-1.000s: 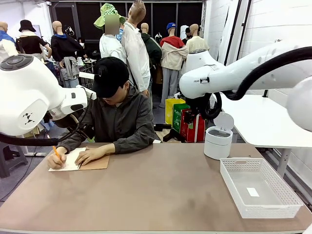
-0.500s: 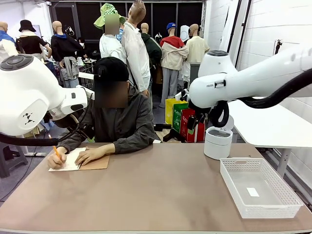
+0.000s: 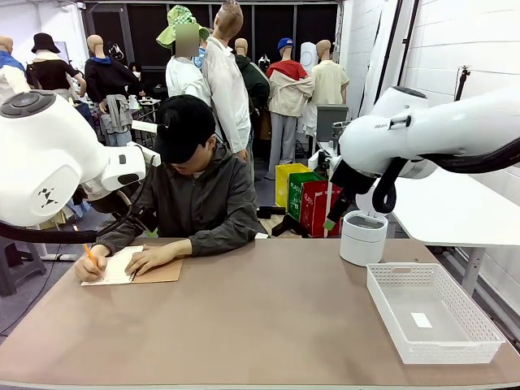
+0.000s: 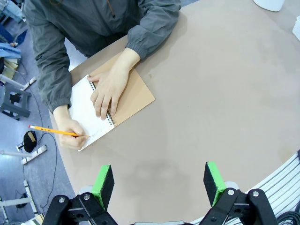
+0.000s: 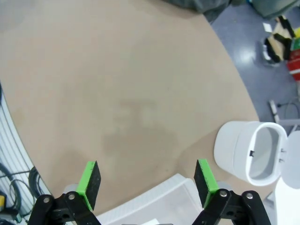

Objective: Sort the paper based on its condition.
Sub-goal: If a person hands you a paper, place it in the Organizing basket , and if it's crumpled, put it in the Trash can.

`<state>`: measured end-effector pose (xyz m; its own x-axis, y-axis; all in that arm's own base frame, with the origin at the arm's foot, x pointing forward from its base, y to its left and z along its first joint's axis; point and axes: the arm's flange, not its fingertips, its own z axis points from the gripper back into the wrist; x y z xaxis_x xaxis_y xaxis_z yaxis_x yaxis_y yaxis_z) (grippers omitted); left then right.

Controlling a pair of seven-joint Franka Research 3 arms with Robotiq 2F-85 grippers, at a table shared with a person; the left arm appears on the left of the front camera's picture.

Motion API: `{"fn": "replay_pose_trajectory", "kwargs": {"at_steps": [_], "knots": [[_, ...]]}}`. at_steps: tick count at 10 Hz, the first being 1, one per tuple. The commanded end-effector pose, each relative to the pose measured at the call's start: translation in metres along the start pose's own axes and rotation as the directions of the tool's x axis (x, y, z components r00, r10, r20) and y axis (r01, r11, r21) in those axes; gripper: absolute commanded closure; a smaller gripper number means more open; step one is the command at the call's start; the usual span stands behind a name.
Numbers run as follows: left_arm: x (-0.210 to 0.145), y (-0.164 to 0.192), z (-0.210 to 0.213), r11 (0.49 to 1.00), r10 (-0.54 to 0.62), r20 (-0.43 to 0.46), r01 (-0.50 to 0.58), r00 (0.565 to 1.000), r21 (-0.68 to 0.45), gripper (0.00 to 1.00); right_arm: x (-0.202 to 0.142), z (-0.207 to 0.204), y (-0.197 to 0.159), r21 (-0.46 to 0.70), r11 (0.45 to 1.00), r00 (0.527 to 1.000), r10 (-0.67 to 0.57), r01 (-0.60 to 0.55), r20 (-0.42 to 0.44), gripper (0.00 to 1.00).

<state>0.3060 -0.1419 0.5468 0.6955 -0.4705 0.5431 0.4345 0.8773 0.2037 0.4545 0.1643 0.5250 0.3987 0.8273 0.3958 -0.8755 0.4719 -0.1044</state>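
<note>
No loose paper is in view. A person at the far side writes with an orange pencil (image 4: 56, 131) on the white page of a tan spiral notebook (image 3: 161, 272) (image 4: 136, 96), the other hand flat on it. My left gripper (image 4: 159, 185) hangs open high above bare tabletop, nearer me than the notebook, with nothing between its green pads. My right gripper (image 5: 147, 183) is open too and holds nothing. It hovers over the table's right part, beside the white bin and above the basket's corner. The right arm (image 3: 406, 134) reaches in above the bin.
A white round bin (image 3: 363, 236) (image 5: 251, 152) with its lid up stands at the far right. A white mesh basket (image 3: 479, 321) (image 5: 154, 204) sits at the near right with a small white slip in it. The brown table's middle (image 3: 268, 317) is bare.
My right arm has moved a little toward me and turned, staying near the bin. The person keeps writing. The left arm has not moved.
</note>
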Motion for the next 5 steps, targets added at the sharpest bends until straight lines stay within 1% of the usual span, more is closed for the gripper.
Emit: {"fn": "replay_pose_trajectory", "kwargs": {"at_steps": [1,2,5], "knots": [[-0.0004,0.0011,0.0004,1.000,-0.012,-0.003,0.012,1.000,0.001,0.00,-0.0164,-0.0016,-0.0106,0.087,0.996,0.999,0.014,-0.017,0.039,0.00],[-0.0004,0.0011,0.0004,1.000,-0.012,-0.003,0.012,1.000,0.001,0.00,-0.0206,-0.0009,-0.0139,0.119,0.992,0.998,0.029,-0.036,0.060,0.00],[-0.0004,0.0011,0.0004,1.000,-0.012,-0.003,0.012,1.000,0.001,0.00,-0.0261,-0.0034,-0.0162,0.141,0.986,0.988,0.065,-0.085,0.142,0.00]]}}
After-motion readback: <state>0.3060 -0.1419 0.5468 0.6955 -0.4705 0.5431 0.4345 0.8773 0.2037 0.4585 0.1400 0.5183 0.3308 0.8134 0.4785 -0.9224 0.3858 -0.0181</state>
